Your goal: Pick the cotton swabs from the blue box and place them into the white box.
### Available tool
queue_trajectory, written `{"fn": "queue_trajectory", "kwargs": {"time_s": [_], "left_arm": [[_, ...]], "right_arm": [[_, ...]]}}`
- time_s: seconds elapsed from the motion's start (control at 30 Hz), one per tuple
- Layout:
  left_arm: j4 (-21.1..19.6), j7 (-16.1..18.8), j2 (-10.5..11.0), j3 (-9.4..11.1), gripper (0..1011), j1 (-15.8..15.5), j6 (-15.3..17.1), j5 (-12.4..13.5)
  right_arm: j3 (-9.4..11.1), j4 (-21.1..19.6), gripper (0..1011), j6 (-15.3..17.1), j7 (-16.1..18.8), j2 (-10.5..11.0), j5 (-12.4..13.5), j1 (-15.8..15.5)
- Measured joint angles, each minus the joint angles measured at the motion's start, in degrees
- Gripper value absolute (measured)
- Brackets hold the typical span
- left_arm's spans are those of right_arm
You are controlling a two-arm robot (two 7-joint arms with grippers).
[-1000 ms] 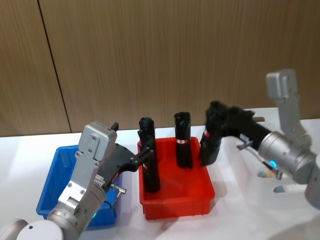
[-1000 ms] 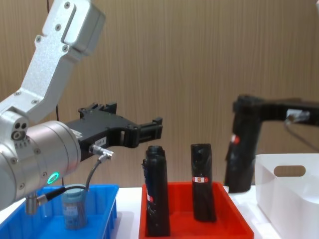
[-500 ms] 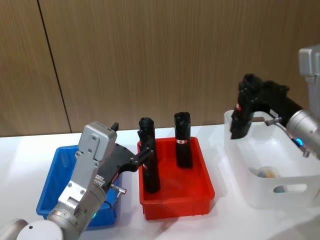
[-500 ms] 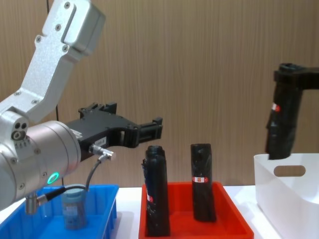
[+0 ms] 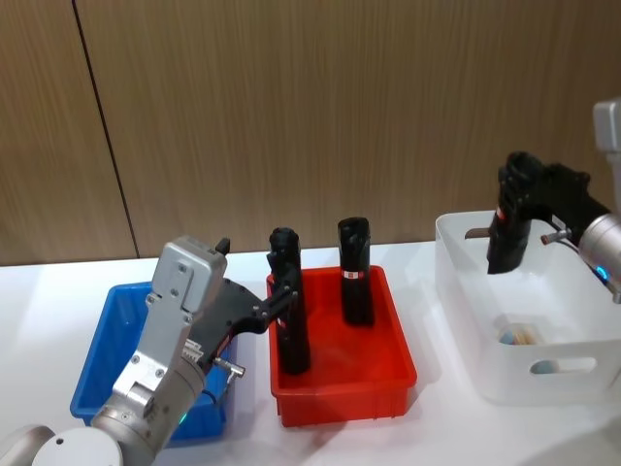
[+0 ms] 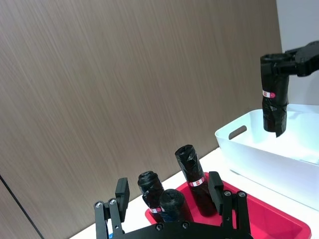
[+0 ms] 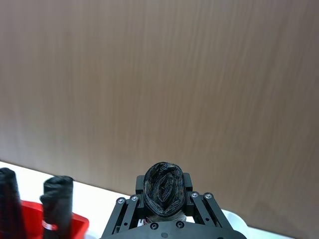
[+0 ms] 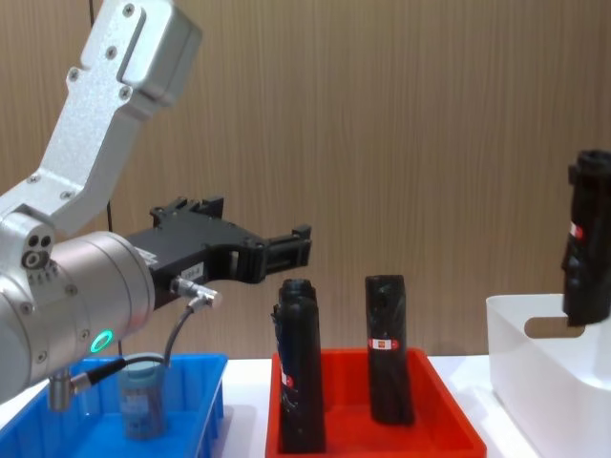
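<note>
White box point(image 5: 475, 364) holds swabs point(image 5: 517, 335); red bin point(image 5: 388, 379), rolls point(image 5: 355, 272)

The left arm covers the near right part of the blue box point(image 5: 102, 340) in the head view, and the cotton swabs jar point(image 8: 141, 393) in the chest view stands partly behind a cable and connector. The white box point(image 8: 544, 377) is cut off by the chest view's right edge. What lies on its floor point(image 5: 524, 335) is too small to identify.
</note>
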Motion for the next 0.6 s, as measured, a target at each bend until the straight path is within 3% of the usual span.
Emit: {"fn": "queue_trajectory", "kwargs": {"time_s": [0.6], "left_arm": [[0.0,0.0,0.0,0.0,1004,0.0,0.0,0.0]], "right_arm": [[-0.26,16.12,396,-4.44,-1.96,-1.31,-1.38,5.45]]}}
